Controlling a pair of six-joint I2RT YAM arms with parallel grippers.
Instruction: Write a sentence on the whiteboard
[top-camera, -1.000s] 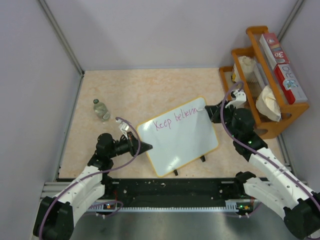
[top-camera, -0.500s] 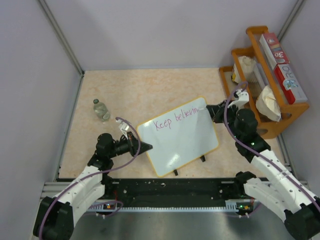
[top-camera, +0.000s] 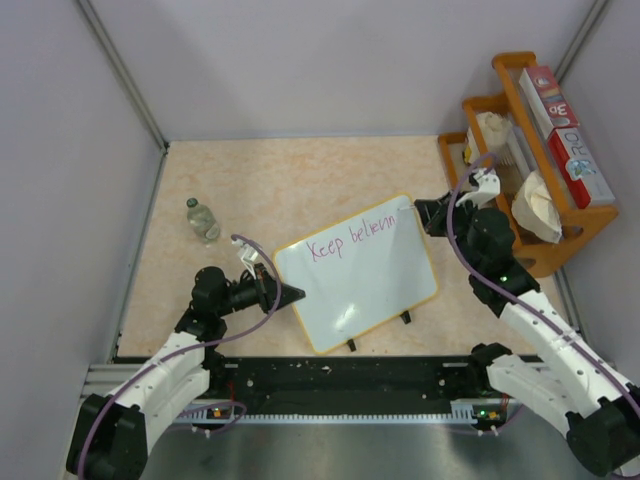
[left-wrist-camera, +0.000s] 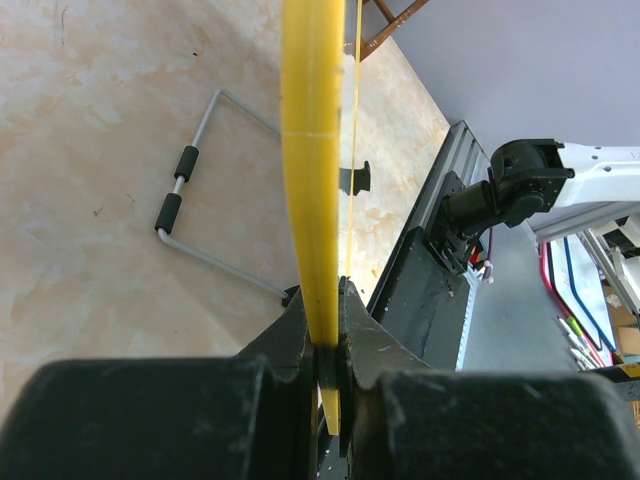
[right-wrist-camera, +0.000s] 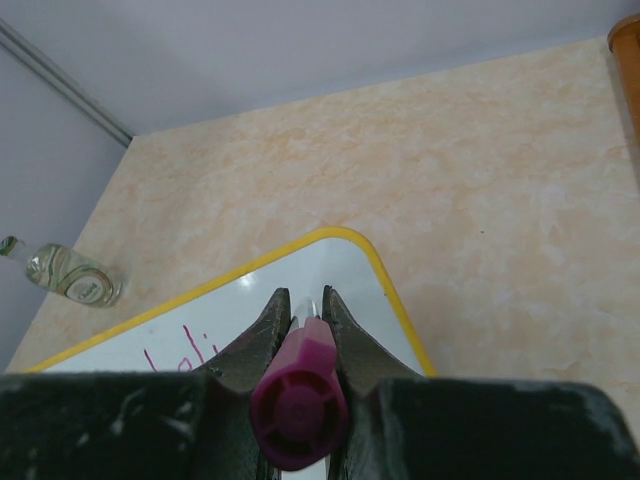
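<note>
The whiteboard (top-camera: 360, 285), white with a yellow rim, lies tilted mid-table. The sentence (top-camera: 350, 238), in thin purple-pink marker, reads roughly "Keep believin" along its far edge. My left gripper (top-camera: 297, 293) is shut on the board's left edge, and in the left wrist view the yellow rim (left-wrist-camera: 312, 180) runs between the jaws of that gripper (left-wrist-camera: 325, 300). My right gripper (top-camera: 415, 212) hovers at the board's far right corner, shut on a purple marker (right-wrist-camera: 300, 395). The marker's tip is hidden between the fingers, over the white surface (right-wrist-camera: 330, 265). A few strokes of the sentence (right-wrist-camera: 185, 350) show to the left.
A small glass bottle (top-camera: 203, 220) stands left of the board. A wooden rack (top-camera: 545, 260) with boxes and cloths fills the far right corner, close behind my right arm. A wire stand (left-wrist-camera: 190, 200) shows under the board. Grey walls enclose the table.
My right gripper with the marker has shifted a little toward the far side at the board's right corner. The left arm, the board and the writing look the same.
</note>
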